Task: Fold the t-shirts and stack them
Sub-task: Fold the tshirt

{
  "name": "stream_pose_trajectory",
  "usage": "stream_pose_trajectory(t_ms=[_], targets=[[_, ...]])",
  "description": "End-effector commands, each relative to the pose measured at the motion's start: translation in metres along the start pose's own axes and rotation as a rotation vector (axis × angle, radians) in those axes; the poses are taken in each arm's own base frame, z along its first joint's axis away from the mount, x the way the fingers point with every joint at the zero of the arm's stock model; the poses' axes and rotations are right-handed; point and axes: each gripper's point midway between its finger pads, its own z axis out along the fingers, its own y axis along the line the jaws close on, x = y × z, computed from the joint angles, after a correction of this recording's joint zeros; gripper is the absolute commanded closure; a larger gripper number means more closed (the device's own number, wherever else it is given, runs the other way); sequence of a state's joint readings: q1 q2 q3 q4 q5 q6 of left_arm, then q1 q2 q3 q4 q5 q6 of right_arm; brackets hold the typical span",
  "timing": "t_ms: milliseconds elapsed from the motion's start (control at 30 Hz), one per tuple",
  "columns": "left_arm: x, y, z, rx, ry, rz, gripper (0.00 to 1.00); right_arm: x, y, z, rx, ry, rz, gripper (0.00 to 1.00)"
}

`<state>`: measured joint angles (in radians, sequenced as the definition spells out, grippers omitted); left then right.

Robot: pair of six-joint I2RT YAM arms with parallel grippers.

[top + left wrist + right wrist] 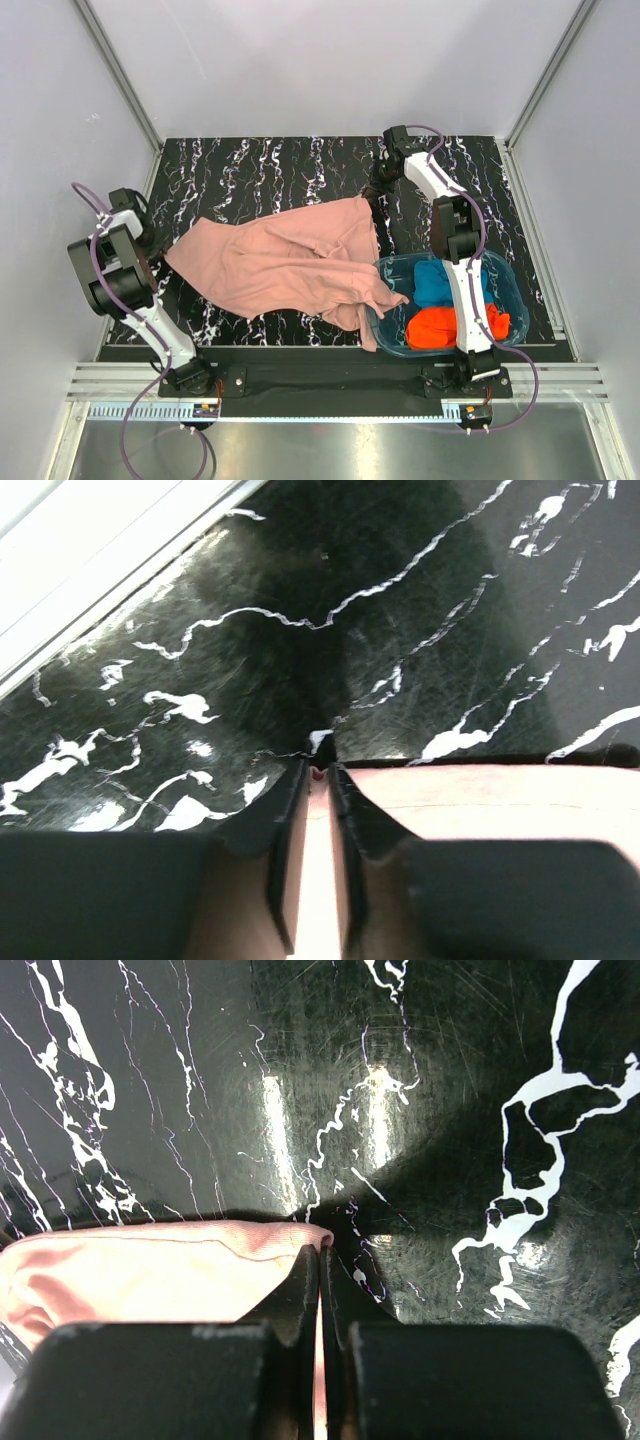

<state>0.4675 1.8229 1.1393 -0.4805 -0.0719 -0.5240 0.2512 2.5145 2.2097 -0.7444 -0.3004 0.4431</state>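
Note:
The dusty-pink t-shirt (290,262) lies spread and rumpled across the middle of the black marble table, its near right part draped over the tub's rim. My left gripper (163,258) is at the shirt's left corner; in the left wrist view its jaws (320,770) stand narrowly apart with pink cloth (480,800) pinched between them. My right gripper (375,200) is at the shirt's far right corner, shut on the hem (150,1270) as seen at its fingertips (322,1250). The blue t-shirt (435,283) and the orange-red t-shirt (440,327) lie bunched in the tub.
A translucent blue plastic tub (510,285) stands at the near right, next to the right arm's base. Bare marble table (250,175) stretches behind the pink shirt. White walls and metal rails enclose the table on the left, right and back.

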Motion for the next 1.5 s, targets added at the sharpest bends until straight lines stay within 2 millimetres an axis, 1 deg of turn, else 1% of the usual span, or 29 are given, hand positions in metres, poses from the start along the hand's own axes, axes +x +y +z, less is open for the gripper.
stream_pose_trajectory(t_ms=[0,67,167,200,267,300,400,433,500,600,633,667,700,733,767,800,833,867,900,1000,1033,1100,1133,1200,1233,1267,1333,1400,1467], targets=[[0.02,-0.008,0.012,0.014,0.082,0.014,0.85,-0.023,0.024,-0.03,-0.052,-0.083,-0.031,1.0],[0.017,-0.014,0.009,0.034,0.072,0.016,1.0,-0.026,0.024,-0.03,-0.05,-0.092,-0.03,1.0],[0.009,-0.025,-0.001,0.068,0.043,0.011,1.0,-0.033,0.026,-0.029,-0.044,-0.103,-0.031,1.0],[0.004,-0.037,-0.015,0.115,0.025,0.017,1.0,-0.036,0.028,-0.032,-0.046,-0.109,-0.031,1.0],[-0.005,-0.047,-0.034,0.14,-0.02,0.037,1.0,-0.045,0.033,-0.038,-0.053,-0.141,-0.043,1.0],[-0.016,-0.058,-0.055,0.175,-0.075,0.053,1.0,-0.049,0.037,-0.041,-0.058,-0.156,-0.047,1.0],[-0.036,-0.081,-0.096,0.27,-0.174,0.047,1.0,-0.07,0.049,-0.061,-0.081,-0.245,-0.07,1.0],[-0.051,-0.092,-0.125,0.329,-0.243,0.037,1.0,-0.077,0.053,-0.068,-0.083,-0.274,-0.077,1.0],[-0.064,-0.117,-0.161,0.464,-0.308,0.012,1.0,-0.097,0.065,-0.093,-0.095,-0.372,-0.114,1.0],[-0.08,-0.15,-0.233,0.668,-0.437,0.022,1.0,-0.127,0.079,-0.134,-0.102,-0.52,-0.18,1.0],[-0.083,-0.155,-0.251,0.711,-0.472,0.027,1.0,-0.133,0.082,-0.144,-0.101,-0.553,-0.193,1.0],[-0.088,-0.157,-0.284,0.777,-0.539,0.034,1.0,-0.143,0.09,-0.165,-0.105,-0.616,-0.214,1.0],[-0.094,-0.163,-0.31,0.843,-0.602,0.052,1.0,-0.148,0.092,-0.176,-0.099,-0.646,-0.243,1.0],[-0.099,-0.163,-0.333,0.878,-0.661,0.062,1.0,-0.153,0.094,-0.187,-0.095,-0.676,-0.257,1.0],[-0.104,-0.162,-0.371,0.933,-0.743,0.079,1.0,-0.159,0.103,-0.21,-0.109,-0.728,-0.279,1.0],[-0.109,-0.161,-0.397,0.963,-0.814,0.112,1.0,-0.161,0.107,-0.221,-0.108,-0.755,-0.31,1.0],[-0.113,-0.159,-0.417,0.975,-0.865,0.131,1.0,-0.163,0.11,-0.231,-0.113,-0.776,-0.324,1.0],[-0.117,-0.157,-0.436,0.986,-0.912,0.149,1.0,-0.166,0.12,-0.255,-0.132,-0.826,-0.345,1.0],[-0.124,-0.152,-0.477,1.01,-1.005,0.188,1.0,-0.167,0.123,-0.267,-0.131,-0.851,-0.365,1.0],[-0.139,-0.141,-0.522,1.009,-1.114,0.215,1.0,-0.167,0.139,-0.312,-0.155,-0.936,-0.397,1.0],[-0.144,-0.134,-0.557,1.03,-1.187,0.211,1.0,-0.167,0.143,-0.324,-0.165,-0.959,-0.409,1.0],[-0.155,-0.121,-0.579,1.02,-1.245,0.185,1.0,-0.163,0.153,-0.356,-0.185,-1.007,-0.428,1.0],[-0.158,-0.115,-0.607,1.032,-1.308,0.178,1.0,-0.162,0.155,-0.364,-0.19,-1.02,-0.435,1.0],[-0.165,-0.103,-0.631,1.022,-1.376,0.155,1.0,-0.156,0.161,-0.391,-0.198,-1.057,-0.451,1.0],[-0.165,-0.099,-0.653,1.04,-1.422,0.151,1.0,-0.154,0.163,-0.4,-0.204,-1.067,-0.455,1.0],[-0.166,-0.097,-0.662,1.049,-1.444,0.152,1.0,-0.149,0.168,-0.418,-0.219,-1.091,-0.465,1.0],[-0.166,-0.098,-0.677,1.08,-1.474,0.157,1.0,-0.142,0.175,-0.434,-0.239,-1.108,-0.478,1.0],[-0.157,-0.097,-0.699,1.126,-1.522,0.187,1.0,-0.135,0.179,-0.457,-0.255,-1.138,-0.478,1.0],[-0.154,-0.097,-0.705,1.145,-1.53,0.197,1.0,-0.127,0.184,-0.479,-0.277,-1.168,-0.481,1.0]])
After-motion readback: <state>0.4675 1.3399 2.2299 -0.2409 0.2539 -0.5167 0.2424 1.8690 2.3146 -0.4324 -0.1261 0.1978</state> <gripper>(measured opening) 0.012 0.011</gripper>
